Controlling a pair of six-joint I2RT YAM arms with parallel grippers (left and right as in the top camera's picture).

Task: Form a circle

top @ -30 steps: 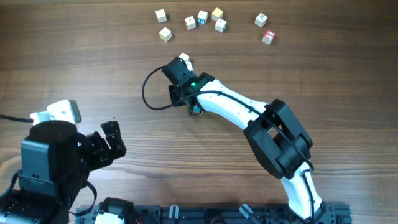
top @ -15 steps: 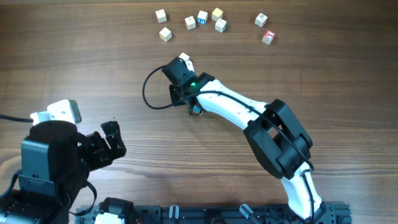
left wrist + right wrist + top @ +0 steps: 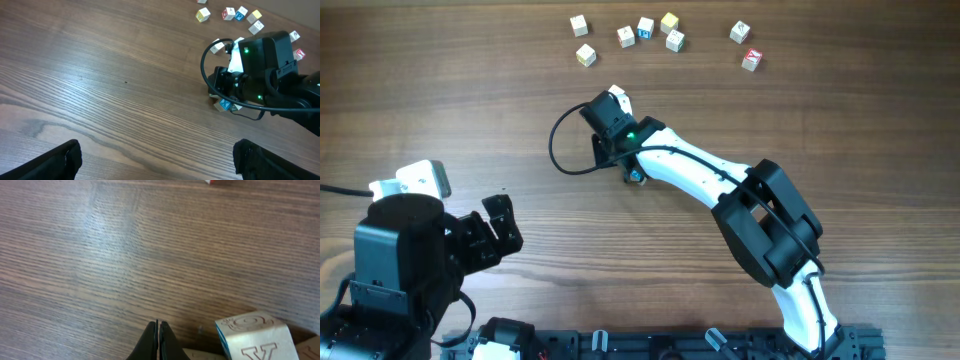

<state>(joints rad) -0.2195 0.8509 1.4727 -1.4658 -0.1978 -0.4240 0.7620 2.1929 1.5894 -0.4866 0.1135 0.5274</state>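
The circle is a tight bunch of small pale letter cubes, mostly hidden under my right wrist (image 3: 616, 128). In the overhead view only its blue-faced cube (image 3: 636, 179) peeks out. The left wrist view shows that blue face (image 3: 225, 104) with pale cubes touching it. My right gripper (image 3: 159, 327) is shut and empty, its tips low over the wood. Just right of them stands a cube with a carved V and a blue side (image 3: 255, 336). My left gripper (image 3: 160, 162) is open at the near left, far from the cubes, holding nothing.
Several loose cubes (image 3: 645, 28) lie scattered along the far edge, two more at the far right, one with a red face (image 3: 751, 59). A black cable loop (image 3: 558, 150) hangs left of the right wrist. Bare wood lies between the two arms.
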